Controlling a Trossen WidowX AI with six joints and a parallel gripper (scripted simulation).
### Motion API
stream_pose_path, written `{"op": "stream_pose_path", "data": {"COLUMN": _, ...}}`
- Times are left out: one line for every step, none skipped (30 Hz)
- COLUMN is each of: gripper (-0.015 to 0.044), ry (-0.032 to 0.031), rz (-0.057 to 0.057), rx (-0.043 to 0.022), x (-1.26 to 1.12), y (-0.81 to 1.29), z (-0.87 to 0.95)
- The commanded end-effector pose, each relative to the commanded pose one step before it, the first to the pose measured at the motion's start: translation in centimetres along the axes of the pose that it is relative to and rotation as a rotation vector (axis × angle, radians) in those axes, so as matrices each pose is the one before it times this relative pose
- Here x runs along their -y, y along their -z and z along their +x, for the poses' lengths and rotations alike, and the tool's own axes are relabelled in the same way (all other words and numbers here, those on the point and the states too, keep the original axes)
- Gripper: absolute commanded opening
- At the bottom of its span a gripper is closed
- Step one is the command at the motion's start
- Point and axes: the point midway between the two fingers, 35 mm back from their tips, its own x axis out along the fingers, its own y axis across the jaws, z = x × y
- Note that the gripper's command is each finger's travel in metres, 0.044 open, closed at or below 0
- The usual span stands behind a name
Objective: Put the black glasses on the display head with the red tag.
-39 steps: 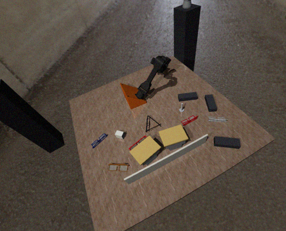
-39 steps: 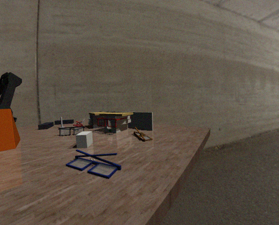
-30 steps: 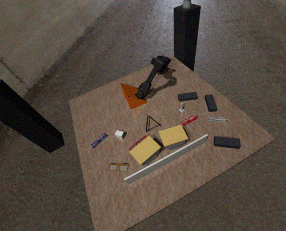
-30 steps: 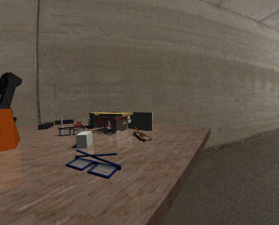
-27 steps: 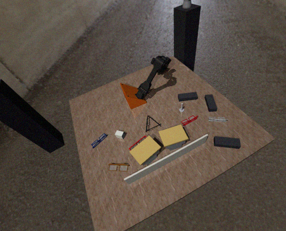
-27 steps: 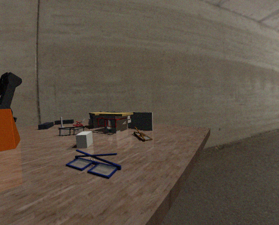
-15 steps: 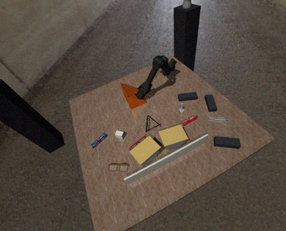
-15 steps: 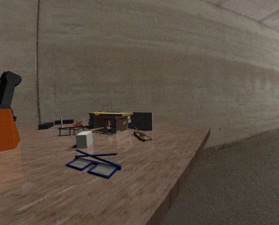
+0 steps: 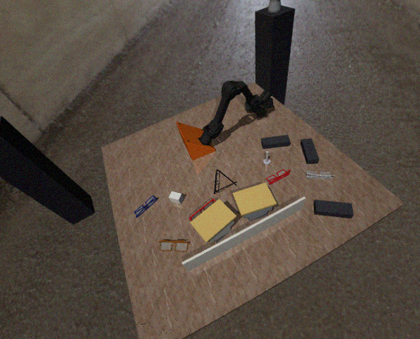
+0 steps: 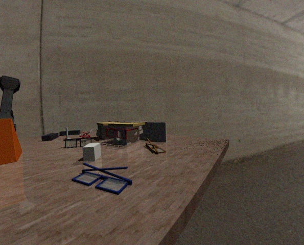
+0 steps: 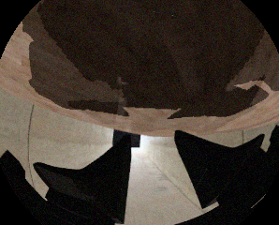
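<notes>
Jaws half-spread, pinching nothing, far from the black glasses (image 9: 223,181): you are at the approach; reach them and grasp.

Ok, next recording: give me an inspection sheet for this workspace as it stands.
Surface: wooden table top, white strip near the front.
Job's things: black glasses on the table, temples open; two yellow-topped display heads, red tag not discernible.
Clutter: blue glasses, red glasses, brown glasses, white cube, orange wedge, three dark blocks.
Grippers: gripper partly open, empty, far from the glasses.
Cables: nothing seen.
Surroundings: two dark pillars, concrete floor.
</notes>
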Motion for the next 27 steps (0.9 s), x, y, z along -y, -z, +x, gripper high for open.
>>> {"op": "stream_pose_path", "data": {"gripper": 0.02, "ry": -0.07628, "rz": -0.0949, "rx": 0.08779, "x": -2.914, "y": -1.879, "z": -1.548}}
{"op": "stream_pose_path", "data": {"gripper": 0.02, "ry": -0.0202, "rz": -0.0192, "rx": 0.02607, "x": -0.775, "y": -0.717, "z": -0.432}}
{"op": "stream_pose_path", "data": {"gripper": 0.02, "ry": -0.02357, "rz": -0.0185, "rx": 0.02155, "x": -0.938, "y": -0.708, "z": -0.516}}
{"op": "stream_pose_path", "data": {"gripper": 0.02, "ry": -0.02311, "rz": -0.0186, "rx": 0.02204, "x": -0.922, "y": -0.723, "z": -0.516}}
{"op": "stream_pose_path", "data": {"gripper": 0.02, "ry": -0.02264, "rz": -0.0188, "rx": 0.02251, "x": -0.906, "y": -0.738, "z": -0.515}}
{"op": "stream_pose_path", "data": {"gripper": 0.02, "ry": -0.02215, "rz": -0.019, "rx": 0.02298, "x": -0.889, "y": -0.752, "z": -0.514}}
{"op": "stream_pose_path", "data": {"gripper": 0.02, "ry": -0.0215, "rz": -0.019, "rx": 0.02326, "x": -0.867, "y": -0.76, "z": -0.51}}
{"op": "stream_pose_path", "data": {"gripper": 0.02, "ry": -0.01876, "rz": -0.0171, "rx": 0.02112, "x": -0.759, "y": -0.691, "z": -0.452}}
{"op": "stream_pose_path", "data": {"gripper": 0.02, "ry": -0.01361, "rz": -0.0148, "rx": 0.01866, "x": -0.557, "y": -0.621, "z": -0.342}}
{"op": "stream_pose_path", "data": {"gripper": 0.02, "ry": -0.01133, "rz": -0.017, "rx": 0.022, "x": -0.476, "y": -0.748, "z": -0.315}}
{"op": "stream_pose_path", "data": {"gripper": 0.02, "ry": -0.01326, "rz": -0.0207, "rx": 0.02709, "x": -0.562, "y": -0.921, "z": -0.387}}
{"op": "stream_pose_path", "data": {"gripper": 0.02, "ry": -0.01372, "rz": -0.0225, "rx": 0.02978, "x": -0.588, "y": -1.015, "z": -0.421}}
{"op": "stream_pose_path", "data": {"gripper": 0.02, "ry": -0.01303, "rz": -0.0225, "rx": 0.03019, "x": -0.564, "y": -1.032, "z": -0.421}}
{"op": "stream_pose_path", "data": {"gripper": 0.02, "ry": -0.01229, "rz": -0.0224, "rx": 0.03049, "x": -0.538, "y": -1.046, "z": -0.42}}
{"op": "stream_pose_path", "data": {"gripper": 0.02, "ry": -0.01155, "rz": -0.0224, "rx": 0.03078, "x": -0.512, "y": -1.059, "z": -0.42}}
{"op": "stream_pose_path", "data": {"gripper": 0.02, "ry": -0.01079, "rz": -0.0223, "rx": 0.03105, "x": -0.485, "y": -1.071, "z": -0.419}}
{"op": "stream_pose_path", "data": {"gripper": 0.02, "ry": -0.01003, "rz": -0.0222, "rx": 0.0313, "x": -0.458, "y": -1.083, "z": -0.418}}
{"op": "stream_pose_path", "data": {"gripper": 0.02, "ry": -0.00927, "rz": -0.0222, "rx": 0.03153, "x": -0.431, "y": -1.094, "z": -0.417}}
{"op": "stream_pose_path", "data": {"gripper": 0.02, "ry": -0.0085, "rz": -0.0221, "rx": 0.03174, "x": -0.403, "y": -1.104, "z": -0.416}}
{"op": "stream_pose_path", "data": {"gripper": 0.02, "ry": -0.0077, "rz": -0.022, "rx": 0.03186, "x": -0.375, "y": -1.111, "z": -0.414}}
{"op": "stream_pose_path", "data": {"gripper": 0.02, "ry": -0.00695, "rz": -0.022, "rx": 0.03213, "x": -0.348, "y": -1.123, "z": -0.415}}
{"op": "stream_pose_path", "data": {"gripper": 0.02, "ry": -0.00616, "rz": -0.0219, "rx": 0.03229, "x": -0.32, "y": -1.132, "z": -0.414}}
{"op": "stream_pose_path", "data": {"gripper": 0.02, "ry": -0.00537, "rz": -0.0219, "rx": 0.03242, "x": -0.291, "y": -1.139, "z": -0.413}}
{"op": "stream_pose_path", "data": {"gripper": 0.02, "ry": -0.00395, "rz": -0.0219, "rx": 0.03237, "x": -0.242, "y": -1.14, "z": -0.403}}
{"op": "stream_pose_path", "data": {"gripper": 0.02, "ry": -0.00085, "rz": -0.0224, "rx": 0.03146, "x": -0.137, "y": -1.108, "z": -0.367}}
{"op": "stream_pose_path", "data": {"gripper": 0.02, "ry": 0.00327, "rz": -0.0232, "rx": 0.02962, "x": 0.003, "y": -1.041, "z": -0.312}}
{"op": "stream_pose_path", "data": {"gripper": 0.02, "ry": 0.00602, "rz": -0.0235, "rx": 0.02821, "x": 0.098, "y": -0.992, "z": -0.277}}
